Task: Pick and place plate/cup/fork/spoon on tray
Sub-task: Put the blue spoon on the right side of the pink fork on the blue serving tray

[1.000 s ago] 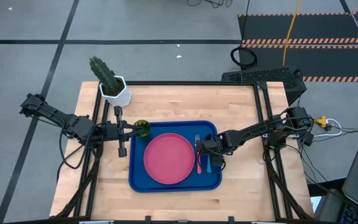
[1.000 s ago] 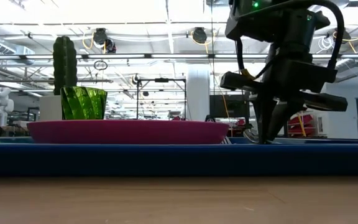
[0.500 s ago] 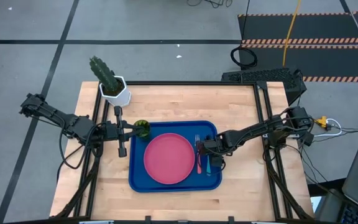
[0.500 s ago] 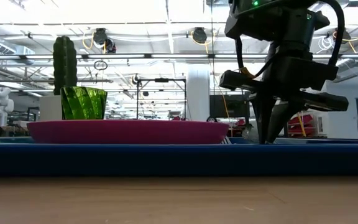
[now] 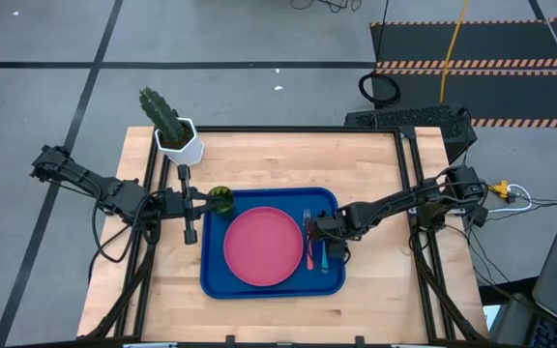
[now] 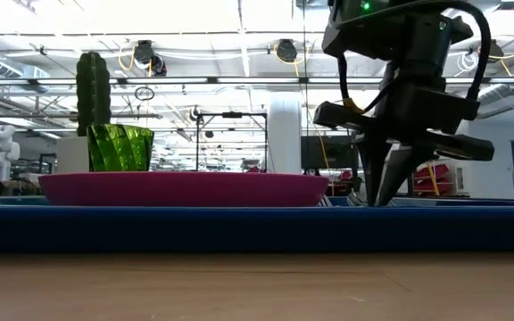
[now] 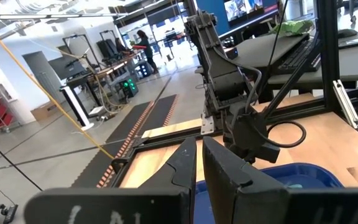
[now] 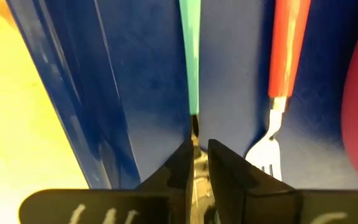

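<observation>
The blue tray (image 5: 211, 280) lies mid-table. The pink-red plate (image 5: 262, 246) rests flat in it. The fork (image 5: 307, 234) and the spoon (image 5: 323, 255) lie side by side on the tray floor to the plate's right. The green cup (image 5: 221, 200) stands upright in the tray's far left corner and also shows in the low view (image 6: 120, 148). My right gripper (image 5: 321, 230) is down on the tray, slightly open around the spoon. My left gripper (image 5: 207, 202) is high above the table, fingers together (image 7: 199, 168). It does not touch the cup. My right gripper has the spoon's dark metal neck (image 8: 194, 127) between its two slightly parted fingers, just past the end of the light blue handle (image 8: 190, 56). The fingers come from above, pointing down (image 6: 382, 198), and lie across the spoon. The spoon lies flat on the tray floor.
A white hexagonal pot with a cactus (image 5: 180, 145) stands at the table's far left corner. The fork's pink-red handle (image 8: 286, 50) lies close beside my right fingers. Bare wood shows along the far side and the right side of the tray.
</observation>
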